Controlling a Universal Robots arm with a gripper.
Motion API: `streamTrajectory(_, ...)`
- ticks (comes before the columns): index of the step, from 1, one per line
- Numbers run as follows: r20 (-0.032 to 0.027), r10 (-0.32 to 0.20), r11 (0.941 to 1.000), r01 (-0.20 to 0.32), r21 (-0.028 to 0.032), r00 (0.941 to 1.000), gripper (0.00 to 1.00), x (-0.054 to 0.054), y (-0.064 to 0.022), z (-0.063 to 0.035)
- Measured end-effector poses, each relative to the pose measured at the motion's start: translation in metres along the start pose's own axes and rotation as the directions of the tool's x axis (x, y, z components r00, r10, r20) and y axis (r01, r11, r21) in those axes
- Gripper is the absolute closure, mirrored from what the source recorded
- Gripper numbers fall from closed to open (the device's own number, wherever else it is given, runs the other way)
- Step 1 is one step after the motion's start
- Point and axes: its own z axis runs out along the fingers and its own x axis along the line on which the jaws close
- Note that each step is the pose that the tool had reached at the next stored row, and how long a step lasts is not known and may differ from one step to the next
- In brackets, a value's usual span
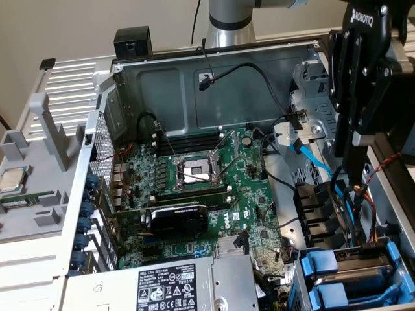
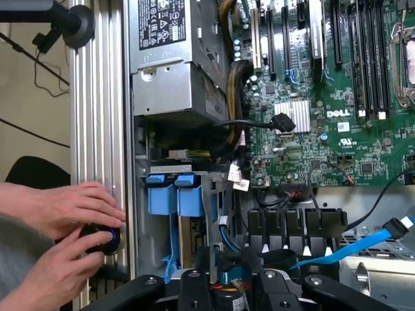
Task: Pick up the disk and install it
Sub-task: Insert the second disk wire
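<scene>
Exterior view: the gripper (image 1: 353, 139) hangs above the drive bays, and whether its fingers stand apart or together cannot be told. Below it, toward the case front, the disk (image 1: 353, 259) sits in its bay beside another blue carrier (image 1: 324, 298).

1. Light around me is even and soft, coming from above; nothing is dim.
2. In the exterior view my hand (image 1: 363, 97) reads as a dark, low-detail silhouette against the paler case.
3. The metal back wall of the case (image 1: 259, 84) carries a dull sheen without hard glare.
4. The motherboard (image 1: 207, 188) is evenly lit; shadow pools beneath the drive cage.
5. In the wrist view the ribbed case edge (image 2: 97, 129) shines bright, and a person's hands (image 2: 58, 214) look slightly soft.
</scene>
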Motion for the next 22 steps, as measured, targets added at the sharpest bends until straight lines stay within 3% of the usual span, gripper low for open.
streamTrajectory(14,-0.0036,-0.006,0.9999,0.006,-0.0116,1.0000,0.67,-0.0022,-0.0022,0.0058)
streamTrajectory(22,-0.0084,-0.008,0.9999,0.008,-0.0109,0.9999,0.67,-0.0023,-0.0034,0.0060)
